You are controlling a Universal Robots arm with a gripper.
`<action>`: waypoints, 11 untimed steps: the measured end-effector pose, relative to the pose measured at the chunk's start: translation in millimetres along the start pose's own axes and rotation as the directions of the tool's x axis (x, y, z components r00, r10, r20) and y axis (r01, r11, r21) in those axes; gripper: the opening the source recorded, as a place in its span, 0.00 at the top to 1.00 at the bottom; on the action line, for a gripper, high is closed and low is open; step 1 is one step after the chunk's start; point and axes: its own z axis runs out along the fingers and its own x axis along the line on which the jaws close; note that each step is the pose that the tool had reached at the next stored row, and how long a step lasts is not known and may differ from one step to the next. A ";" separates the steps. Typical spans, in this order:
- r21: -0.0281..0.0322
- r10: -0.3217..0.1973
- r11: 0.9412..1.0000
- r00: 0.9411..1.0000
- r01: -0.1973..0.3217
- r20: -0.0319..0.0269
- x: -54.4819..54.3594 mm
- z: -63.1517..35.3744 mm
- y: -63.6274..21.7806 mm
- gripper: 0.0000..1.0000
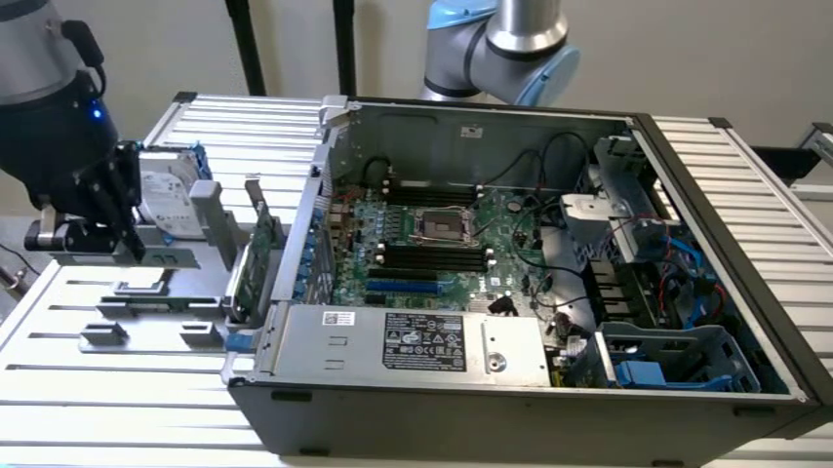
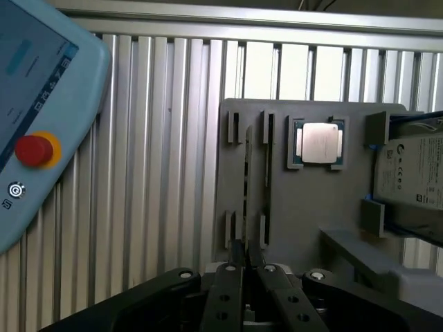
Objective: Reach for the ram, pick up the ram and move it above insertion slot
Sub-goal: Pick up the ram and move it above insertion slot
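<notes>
Gripper [image 2: 246,252], fingers nearly closed on the ram [image 2: 246,173], at the gray holder tray [image 2: 311,200], left of the computer case [image 1: 521,390].

A robotics lab set up for computer assembly: an opened desktop computer case [image 1: 521,292], its green motherboard [image 1: 443,249] exposed, lies on a ribbed aluminium workbench [image 1: 117,390] beside a grey fixture plate [image 2: 304,200] holding a processor chip [image 2: 319,143] and a hard drive [image 1: 167,200]. A robot arm [image 1: 501,44] stands behind, and a teach pendant [image 2: 34,117] with a red stop button rests nearby.
</notes>
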 end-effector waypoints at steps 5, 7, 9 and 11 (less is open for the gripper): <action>-0.001 -0.003 1.000 1.000 0.003 0.006 0.6 -19.9 -14.3 0.87; -0.002 -0.004 1.000 1.000 0.004 0.008 0.8 -27.0 -21.1 0.87; -0.002 -0.004 1.000 1.000 0.004 0.012 1.0 -33.2 -28.4 0.87; -0.002 -0.005 1.000 1.000 0.005 0.017 1.4 -38.4 -36.5 0.87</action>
